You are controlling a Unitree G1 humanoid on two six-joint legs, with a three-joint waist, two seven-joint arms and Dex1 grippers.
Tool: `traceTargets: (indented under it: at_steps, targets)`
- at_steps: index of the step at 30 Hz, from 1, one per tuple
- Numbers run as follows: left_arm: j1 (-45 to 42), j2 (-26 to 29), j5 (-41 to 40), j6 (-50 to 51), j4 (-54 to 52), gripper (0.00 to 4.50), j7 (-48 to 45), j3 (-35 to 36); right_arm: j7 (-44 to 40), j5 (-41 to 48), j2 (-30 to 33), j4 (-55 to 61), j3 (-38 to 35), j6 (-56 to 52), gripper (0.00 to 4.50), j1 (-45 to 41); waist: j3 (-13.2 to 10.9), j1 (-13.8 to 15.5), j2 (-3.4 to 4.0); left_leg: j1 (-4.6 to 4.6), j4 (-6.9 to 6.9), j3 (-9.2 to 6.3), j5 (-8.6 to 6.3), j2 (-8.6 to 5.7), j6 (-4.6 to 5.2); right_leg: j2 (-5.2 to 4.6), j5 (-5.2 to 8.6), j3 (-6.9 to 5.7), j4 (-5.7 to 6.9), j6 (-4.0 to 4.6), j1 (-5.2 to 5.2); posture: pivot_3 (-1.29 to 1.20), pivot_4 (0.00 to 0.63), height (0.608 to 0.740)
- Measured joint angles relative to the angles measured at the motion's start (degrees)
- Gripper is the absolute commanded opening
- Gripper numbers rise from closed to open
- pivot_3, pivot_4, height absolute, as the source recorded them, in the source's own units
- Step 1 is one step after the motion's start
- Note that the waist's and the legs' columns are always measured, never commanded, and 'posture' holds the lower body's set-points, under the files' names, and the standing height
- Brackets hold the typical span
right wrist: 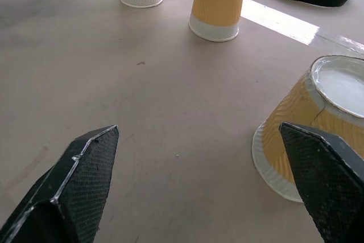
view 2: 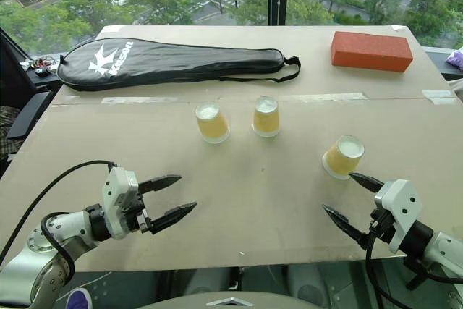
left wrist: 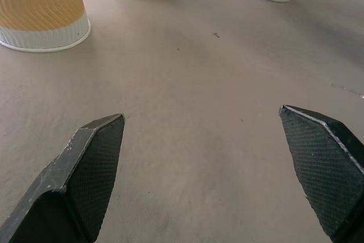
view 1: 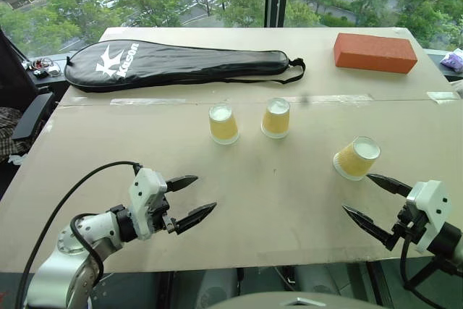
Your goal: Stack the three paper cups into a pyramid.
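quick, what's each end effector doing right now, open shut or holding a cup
Left end effector: open, holding nothing, above bare table.
Right end effector: open, holding nothing, just short of the nearest paper cup.

Head stereo overhead; wrist cameras low

the left gripper and the right gripper, both two-fingered and black, hang low with jaws spread wide, angled inward toward each other, each empty.
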State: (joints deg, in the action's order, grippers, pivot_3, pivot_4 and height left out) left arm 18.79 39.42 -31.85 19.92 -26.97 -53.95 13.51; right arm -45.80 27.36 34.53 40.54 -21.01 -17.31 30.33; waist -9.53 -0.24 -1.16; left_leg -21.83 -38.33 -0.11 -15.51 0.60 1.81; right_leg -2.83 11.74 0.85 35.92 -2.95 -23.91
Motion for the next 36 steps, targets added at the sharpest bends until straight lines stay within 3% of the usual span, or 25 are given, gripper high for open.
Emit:
traceTargets:
  at_steps: [3,13,22,23,24,26,28,31,36]
  targets:
    - [-1.86,-0.36,0.19,-0.04,0.88,4.5,0.55,-0.21,0.09,-0.19,-0.31,-0.41,0.33,0.67,4.46,-0.57,0.0,0.24,0.0,0.02,-0.02,-0.03,0.0,-0.01,0.0,0.0,0.0,-0.03,0.0,0.0,0.02,0.0,0.15,0.74]
    - [-23.62,-3.23,3.49,7.28,8.29,4.5,14.54,-2.74,1.99,3.61,-1.04,3.75,7.4,-0.13,4.46,-10.12,0.0,0.95,-0.01,-0.01,-0.04,-0.09,0.0,-0.1,0.01,0.08,-0.14,-0.06,0.0,0.2,0.07,0.0,0.15,0.74]
    - [-45.21,-8.29,12.52,5.09,30.59,4.5,13.76,-14.36,5.1,2.35,-0.71,4.95,9.51,-0.69,4.46,-11.01,-0.01,0.92,-0.08,-0.02,-0.07,-0.14,0.01,-0.3,0.01,0.08,-0.18,-0.1,-0.01,0.21,0.13,0.0,0.15,0.74]
    - [-47.02,-9.47,12.99,3.92,33.44,3.96,12.9,-14.95,5.42,2.14,-0.72,5.32,9.61,-0.72,4.5,-10.67,-0.01,0.89,-0.08,-0.04,-0.07,-0.14,0.01,-0.3,0.02,0.09,-0.19,-0.09,-0.01,0.21,0.11,0.0,0.15,0.74]
    - [-48.03,-9.93,13.49,2.89,35.18,3.74,12.22,-15.69,5.71,2.01,-0.73,5.76,9.75,-0.72,4.5,-10.36,-0.01,0.87,-0.08,-0.04,-0.07,-0.14,0.01,-0.29,0.01,0.1,-0.22,-0.1,-0.01,0.15,0.1,0.0,0.15,0.74]
    - [-50.64,-11.06,14.88,-0.09,39.8,2.79,10.17,-17.04,6.36,1.08,-0.74,6.72,9.93,-0.61,4.5,-8.99,-0.01,0.93,-0.08,-0.05,-0.06,-0.13,0.01,-0.29,0.02,0.13,-0.27,-0.14,-0.01,0.08,0.1,0.0,0.15,0.74]
    - [-51.89,-11.14,15.69,-2.38,42.61,2.13,8.41,-17.37,7.02,0.16,-0.83,6.99,9.91,-0.37,4.5,-7.7,-0.01,0.89,-0.08,-0.04,-0.06,-0.14,0.01,-0.27,0.01,0.14,-0.25,-0.12,-0.01,0.11,0.1,0.0,0.15,0.74]
    - [-51.25,-10.44,14.68,-3.02,42.71,2.13,4.36,-17.06,8.12,-0.5,-1.31,7.22,9.92,-0.04,4.5,-6.84,-0.01,0.84,-0.08,-0.03,-0.06,-0.14,0.01,-0.23,0.02,0.14,-0.19,-0.09,0.0,0.2,0.1,0.0,0.15,0.74]
    - [-42.86,-4.89,8.33,0.95,31.72,2.13,-6.46,-16.13,9.08,-2.26,-2.31,7.83,10.14,0.59,4.5,-5.0,-0.02,0.43,-0.06,-0.05,-0.04,-0.13,0.01,-0.04,0.01,0.09,-0.17,-0.06,0.0,0.23,0.06,0.0,0.15,0.74]
